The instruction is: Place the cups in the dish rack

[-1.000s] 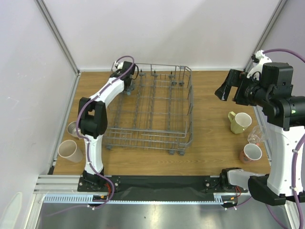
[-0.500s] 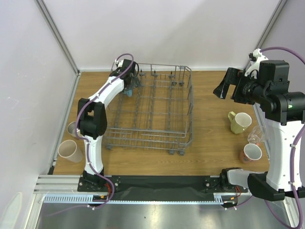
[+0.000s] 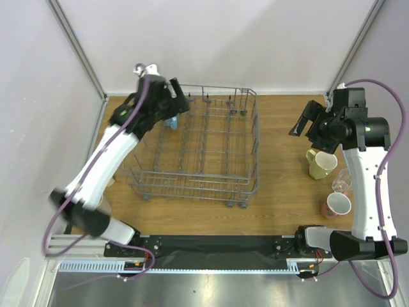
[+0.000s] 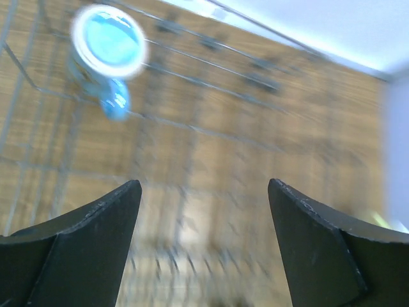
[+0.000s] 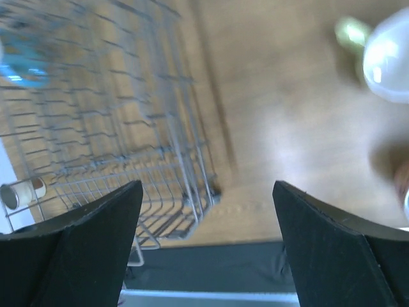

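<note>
The grey wire dish rack point(image 3: 246, 144) stands mid-table. A blue cup point(image 3: 171, 121) sits mouth-down in its far left corner, free of any grip, and shows from above in the left wrist view point(image 4: 107, 48). My left gripper point(image 3: 176, 105) hovers above that corner, open and empty point(image 4: 204, 185). On the right lie a pale yellow mug point(image 3: 321, 163), a clear glass point(image 3: 342, 182) and a salmon pink cup point(image 3: 337, 204). My right gripper point(image 3: 305, 123) hangs open and empty point(image 5: 208, 185) just behind the yellow mug point(image 5: 386, 54).
The rack's near right corner point(image 5: 192, 185) lies left of the right gripper. A beige cup point(image 5: 19, 192) stands on the table left of the rack. Grey walls and slanted metal posts close in the table at back and sides.
The left gripper opened, let go of the blue cup in the rack's far left corner and rose off it. The right arm came down and nearer, towards the yellow mug.
</note>
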Robot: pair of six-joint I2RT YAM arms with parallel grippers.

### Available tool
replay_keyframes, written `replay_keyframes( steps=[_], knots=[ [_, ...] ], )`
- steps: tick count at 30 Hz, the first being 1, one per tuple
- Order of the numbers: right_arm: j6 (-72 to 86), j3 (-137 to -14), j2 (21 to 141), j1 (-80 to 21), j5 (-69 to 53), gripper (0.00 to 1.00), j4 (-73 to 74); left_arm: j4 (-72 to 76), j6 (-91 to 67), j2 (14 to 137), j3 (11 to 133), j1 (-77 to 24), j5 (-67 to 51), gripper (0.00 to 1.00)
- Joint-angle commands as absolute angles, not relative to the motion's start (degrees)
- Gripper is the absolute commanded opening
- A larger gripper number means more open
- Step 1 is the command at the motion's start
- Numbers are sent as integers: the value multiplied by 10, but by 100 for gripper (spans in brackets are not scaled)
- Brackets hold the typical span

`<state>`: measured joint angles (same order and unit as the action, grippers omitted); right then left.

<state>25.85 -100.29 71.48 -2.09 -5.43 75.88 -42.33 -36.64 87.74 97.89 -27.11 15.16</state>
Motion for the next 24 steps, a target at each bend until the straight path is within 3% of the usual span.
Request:
replay_keyframes(
  steps=[1, 8, 18, 24],
  knots=[
    [316, -958, 715, -4, -12, 89, 740, -424, -380, 761, 920, -283, 62, 86],
    [438, -890, 743, 103, 62, 87, 717, -445, -329, 623, 834, -283, -75, 84],
    [588, -895, 878, 160, 133, 88, 714, -512, -236, 592, 827, -283, -2, 87],
    [630, -927, 967, 170, 144, 83, 730, -512, -200, 591, 831, -282, 29, 90]
  ],
)
